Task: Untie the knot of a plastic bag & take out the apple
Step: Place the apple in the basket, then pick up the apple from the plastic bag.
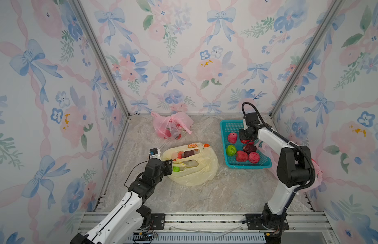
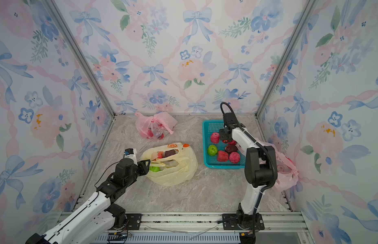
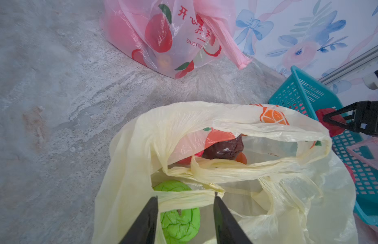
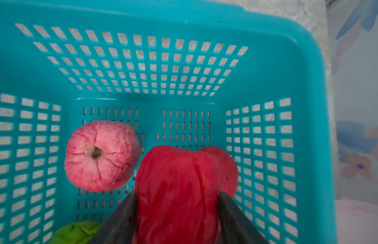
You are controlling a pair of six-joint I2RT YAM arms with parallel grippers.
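A yellow plastic bag (image 1: 192, 166) (image 3: 226, 169) lies mid-table with its mouth open and its handles loose. Inside it are a green apple (image 3: 179, 224), a dark one and red ones. My left gripper (image 1: 170, 163) (image 3: 186, 198) is at the bag's near rim, jaws apart, a strip of the bag's handle stretched across the fingertips. My right gripper (image 1: 247, 140) (image 4: 177, 194) hangs low over the teal basket (image 1: 226, 126), its fingers against both sides of a red apple (image 4: 183, 186).
The basket (image 4: 289, 63) holds several apples, among them a pink one (image 4: 102, 155) and a green one (image 1: 231, 150). A knotted pink bag (image 1: 171, 126) with fruit sits by the back wall. Another pink bag (image 2: 285, 169) lies behind my right arm.
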